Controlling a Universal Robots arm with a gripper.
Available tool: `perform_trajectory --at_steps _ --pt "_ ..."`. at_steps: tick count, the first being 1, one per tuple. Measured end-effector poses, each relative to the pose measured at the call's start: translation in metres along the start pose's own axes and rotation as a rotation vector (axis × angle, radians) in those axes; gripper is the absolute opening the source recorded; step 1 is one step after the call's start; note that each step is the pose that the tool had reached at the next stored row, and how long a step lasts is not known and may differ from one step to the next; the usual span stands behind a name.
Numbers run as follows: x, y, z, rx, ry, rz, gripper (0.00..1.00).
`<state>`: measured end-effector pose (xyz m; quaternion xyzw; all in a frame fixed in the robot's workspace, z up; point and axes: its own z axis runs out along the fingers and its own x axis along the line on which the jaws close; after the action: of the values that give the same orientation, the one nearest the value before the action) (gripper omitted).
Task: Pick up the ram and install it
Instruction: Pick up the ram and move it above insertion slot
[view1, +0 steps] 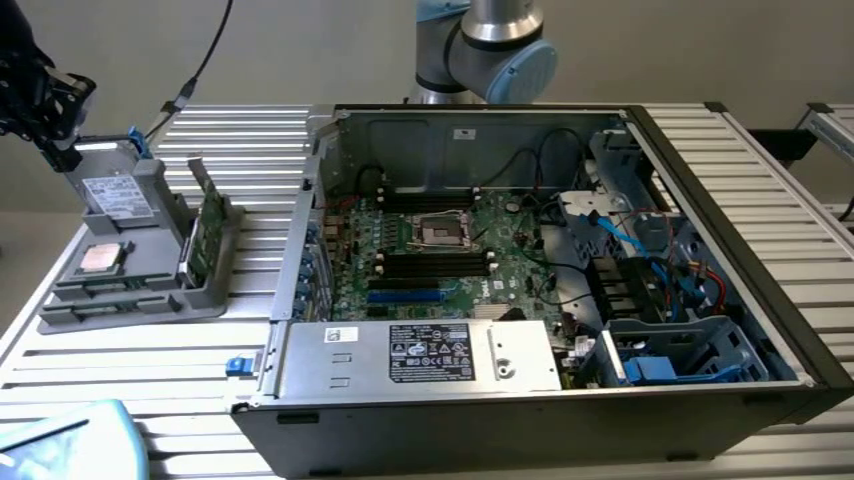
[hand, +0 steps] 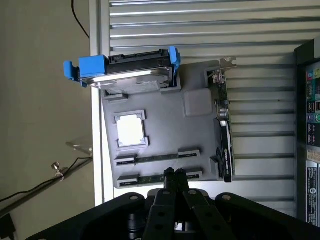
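Observation:
Two rams lie edge-up in slots of a grey holder (hand: 165, 125). One thin green ram (hand: 156, 158) sits beside the other ram (hand: 150, 179). In the exterior view these sticks (view1: 114, 290) are at the holder's near end, on the exterior view's left. My gripper (hand: 175, 173) hangs well above the holder, its tips lined up over the outer ram. The dark fingers (hand: 170, 186) are pressed together, shut, with nothing between them. In the exterior view the gripper (view1: 56, 150) is high over the holder's near end. The motherboard (view1: 441, 255) lies in the open computer case (view1: 747, 300).
The holder also carries a hard drive with blue rails (hand: 130, 72), a square silver processor (hand: 131, 130) and an upright expansion card (hand: 225, 145). The case's power supply (view1: 420, 355) is at its near side. A ribbed metal table (view1: 134, 370) bears everything; cables hang off its edge (hand: 60, 172).

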<state>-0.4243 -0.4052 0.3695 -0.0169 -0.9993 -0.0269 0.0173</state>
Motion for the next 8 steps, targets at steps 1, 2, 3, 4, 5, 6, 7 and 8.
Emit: perform_trajectory --at_steps 1,2,3,4,5,6,7,8 --pt "0.0 0.0 0.0 0.0 0.0 0.0 0.11" --pt "0.0 0.0 0.0 0.0 0.0 0.0 0.11" --pt "0.0 0.0 0.0 0.0 0.0 0.0 0.11" --pt "0.0 0.0 0.0 0.0 0.0 0.0 0.11" --pt "0.0 0.0 0.0 0.0 0.0 0.0 0.11" --pt "0.0 0.0 0.0 0.0 0.0 0.0 0.11" --pt "0.0 0.0 0.0 0.0 0.0 0.0 0.11" --pt "0.0 0.0 0.0 0.0001 0.0001 0.0 0.11"
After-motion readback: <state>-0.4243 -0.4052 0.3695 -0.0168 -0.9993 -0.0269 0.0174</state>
